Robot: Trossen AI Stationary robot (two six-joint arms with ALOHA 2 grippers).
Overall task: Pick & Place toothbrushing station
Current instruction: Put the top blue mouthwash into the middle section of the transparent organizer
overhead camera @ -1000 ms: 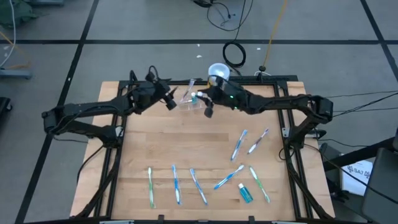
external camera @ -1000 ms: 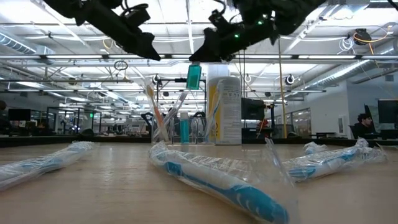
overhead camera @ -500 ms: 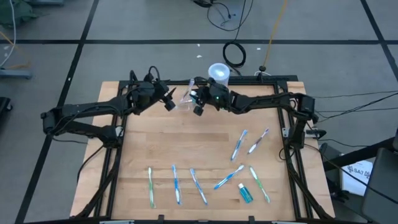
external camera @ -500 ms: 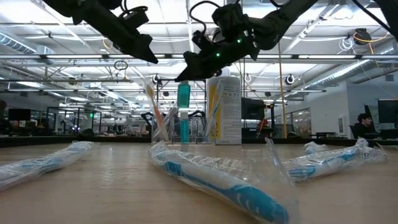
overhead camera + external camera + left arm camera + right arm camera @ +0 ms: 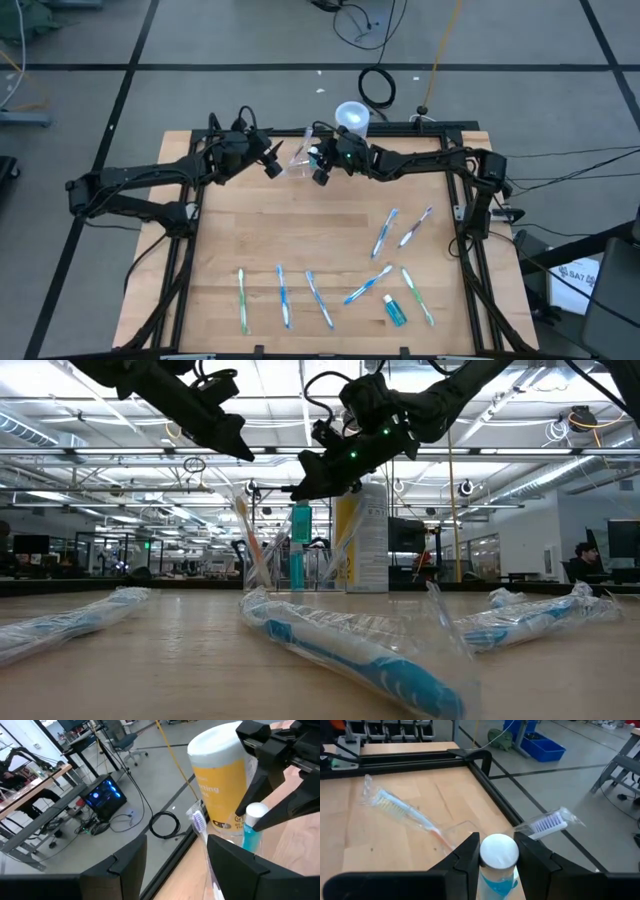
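Bright, even ceiling light with soft shadows; the low view blurs the nearest wrapped toothbrush (image 5: 350,650).

One camera hangs overhead and looks down at a slant, taking in the whole wooden table (image 5: 300,240) and both arms from far off. A second sits at table-top height, facing level across the boards into the lab behind, with a wrapped toothbrush (image 5: 350,650) very close to its lens. Each wrist carries a camera peering out past its own dark fingers: the left one looks toward the yellow container (image 5: 222,785) just ahead of it, the right one sits tight behind the white-capped blue tube (image 5: 497,862). That tube shows in all four views, at the table's far edge.
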